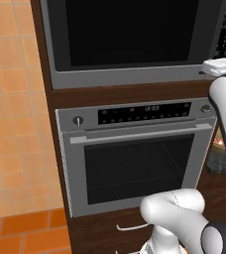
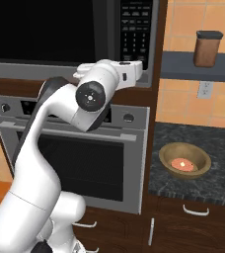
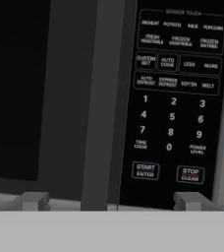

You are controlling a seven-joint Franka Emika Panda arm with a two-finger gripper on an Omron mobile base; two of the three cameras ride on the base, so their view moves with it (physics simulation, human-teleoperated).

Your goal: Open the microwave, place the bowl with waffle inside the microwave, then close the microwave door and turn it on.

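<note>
I had the end effector (image 3: 111,201) released and empty before the shut microwave door (image 3: 45,93), a stiff hinged panel I judged best pulled by its vertical handle (image 3: 101,98).

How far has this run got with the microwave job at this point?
Nothing looks done yet: the microwave door is shut, and the bowl with waffle sits on the dark counter to the right. In hand: the gripper faces the microwave front, its open fingertips straddling the vertical bar handle beside the keypad. Left: opening, loading the bowl, closing, starting.
</note>
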